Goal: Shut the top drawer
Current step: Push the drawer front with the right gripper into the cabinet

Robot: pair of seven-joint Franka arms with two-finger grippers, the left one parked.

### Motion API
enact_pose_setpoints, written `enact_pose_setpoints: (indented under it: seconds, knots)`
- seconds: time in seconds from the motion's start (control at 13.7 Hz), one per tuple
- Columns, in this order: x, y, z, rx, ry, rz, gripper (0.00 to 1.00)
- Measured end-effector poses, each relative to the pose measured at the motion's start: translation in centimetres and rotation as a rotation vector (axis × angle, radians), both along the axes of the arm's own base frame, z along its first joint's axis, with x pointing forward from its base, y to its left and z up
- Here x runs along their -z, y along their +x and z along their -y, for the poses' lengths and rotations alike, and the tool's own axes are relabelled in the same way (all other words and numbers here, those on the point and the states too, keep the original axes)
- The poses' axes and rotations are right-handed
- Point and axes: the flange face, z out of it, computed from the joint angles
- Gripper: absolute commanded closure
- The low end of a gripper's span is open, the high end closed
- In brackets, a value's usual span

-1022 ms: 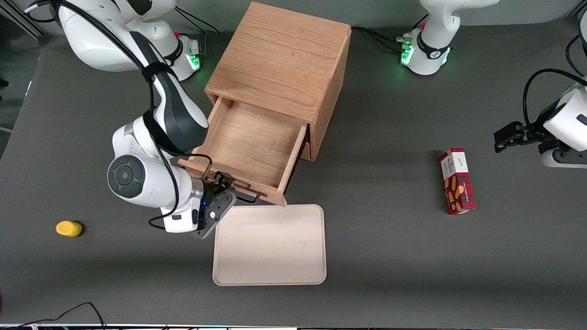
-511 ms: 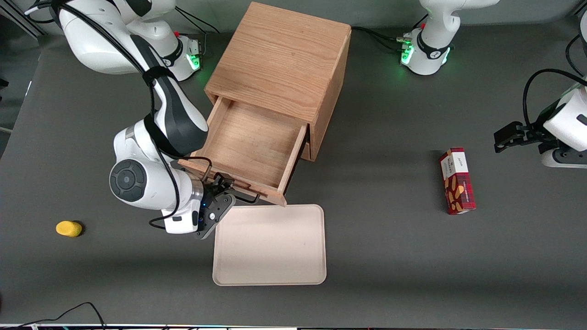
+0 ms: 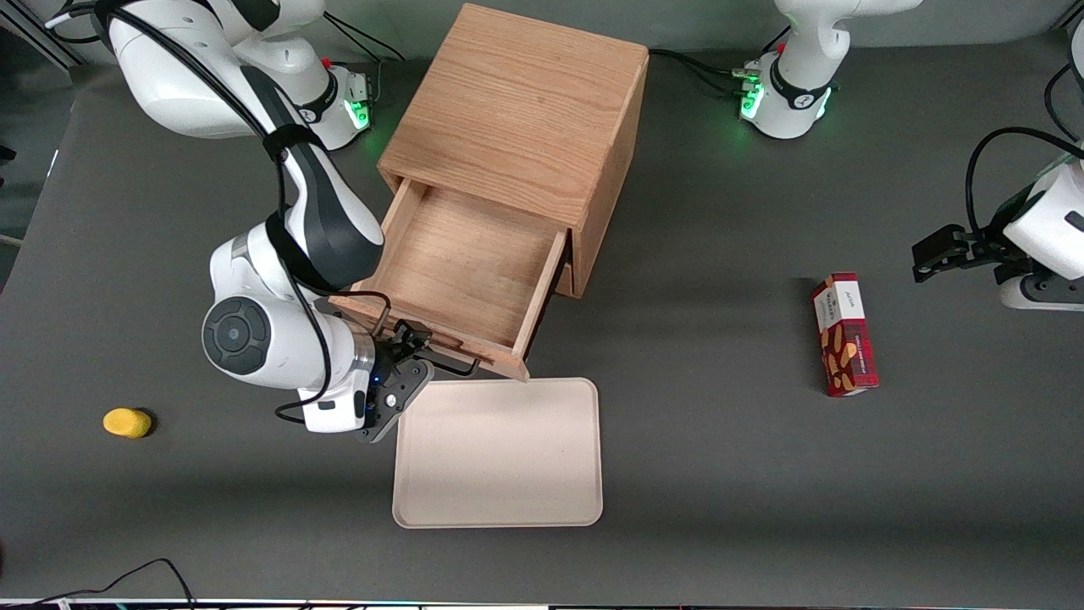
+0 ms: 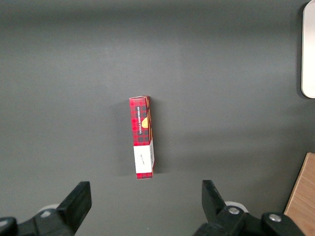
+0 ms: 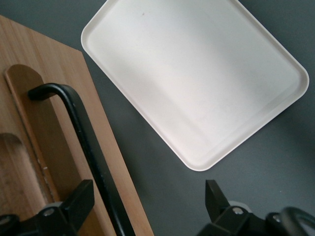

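My own arm covers the working-arm end of the top drawer (image 3: 461,258) front. My gripper (image 5: 147,209) shows only two finger stubs, the rest cut off at the frame edge. The black handle (image 5: 81,132) runs off-frame near them, and the cream tray (image 5: 197,78) loses a corner.

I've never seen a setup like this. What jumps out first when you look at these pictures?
A big wooden cabinet with its top drawer pulled wide open and nothing in it. The gripper sits right at the drawer's black wire handle, its fingers open with the handle between them. Nearer the front camera lies a cream tray, and toward the parked arm's end a red snack box.
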Motion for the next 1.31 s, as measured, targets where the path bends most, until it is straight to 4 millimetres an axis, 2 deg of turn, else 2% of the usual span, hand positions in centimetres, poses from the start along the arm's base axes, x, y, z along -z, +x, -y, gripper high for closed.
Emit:
enact_pose_setpoints:
  seconds: [0.88, 1.17, 1.31]
  knots:
    - [0.3, -1.1, -0.2, 0.034, -0.015, -0.029, 0.0]
    - [1.5, -2.0, -0.8, 0.041, -0.024, -0.061, 0.0]
    - [1.4, -2.4, -1.1, 0.051, -0.026, -0.067, 0.0]
